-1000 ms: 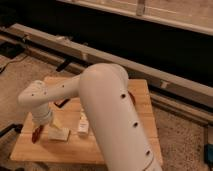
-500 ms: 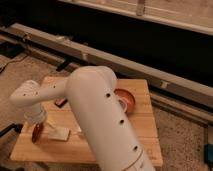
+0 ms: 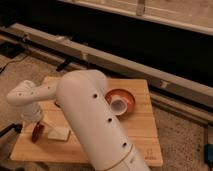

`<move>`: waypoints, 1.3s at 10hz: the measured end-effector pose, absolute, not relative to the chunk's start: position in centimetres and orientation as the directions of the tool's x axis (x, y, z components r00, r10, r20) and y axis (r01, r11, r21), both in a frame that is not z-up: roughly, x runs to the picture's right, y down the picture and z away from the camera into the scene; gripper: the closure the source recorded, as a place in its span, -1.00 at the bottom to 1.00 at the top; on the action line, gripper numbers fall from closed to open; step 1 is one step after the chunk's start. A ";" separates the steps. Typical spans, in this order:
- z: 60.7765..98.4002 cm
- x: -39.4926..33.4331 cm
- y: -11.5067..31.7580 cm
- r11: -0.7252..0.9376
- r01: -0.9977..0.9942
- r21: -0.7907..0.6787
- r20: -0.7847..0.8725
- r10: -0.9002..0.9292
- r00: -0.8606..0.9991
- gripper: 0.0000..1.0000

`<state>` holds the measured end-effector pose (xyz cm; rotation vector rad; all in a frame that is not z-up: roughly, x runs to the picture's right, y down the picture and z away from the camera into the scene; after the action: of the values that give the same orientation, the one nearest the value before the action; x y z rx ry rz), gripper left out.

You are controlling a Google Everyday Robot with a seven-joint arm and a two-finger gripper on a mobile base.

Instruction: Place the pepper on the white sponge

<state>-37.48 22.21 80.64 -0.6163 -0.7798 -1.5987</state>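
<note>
The claw [image 3: 35, 121] hangs low over the left end of the wooden worktop [image 3: 145, 127], right under the rounded white wrist. The pepper [image 3: 37, 133] is directly beneath it, a small dark-red shape standing nearly upright. Is the claw clamped on it or spread around it? It is still spread open, but whether the pepper's lower tip touches the wood is unclear.

The white sponge [image 3: 59, 133] lies flat on the worktop just to the right of the pepper. The two are close side by side, and the pepper is not on the sponge.

Compared with half a second ago, the claw and pepper sit in almost the same spot, and the sponge has not shifted at all. Against a full second ago, the wrist has slid a little toward the left edge.

The big change is in the arm [image 3: 95, 117]. Its thick white link now leans so that more of the worktop's right half shows. The orange-red bowl [image 3: 129, 94], largely visible half a second ago and only a sliver before that, is now in plain view near the middle of the far side. A white cup [image 3: 118, 106] rests inside it, well apart from the pepper and sponge.
</note>
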 end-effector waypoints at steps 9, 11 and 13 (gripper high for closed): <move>80.7 -37.8 22.5 -0.113 0.982 0.152 0.758 -0.625 -0.189 1.00; 80.4 -37.2 22.3 -0.099 0.984 0.148 0.758 -0.628 -0.177 1.00; 79.6 -36.4 21.9 -0.067 0.985 0.157 0.759 -0.630 -0.164 1.00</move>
<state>-36.44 21.95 79.59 -0.6058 -0.7928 -1.5873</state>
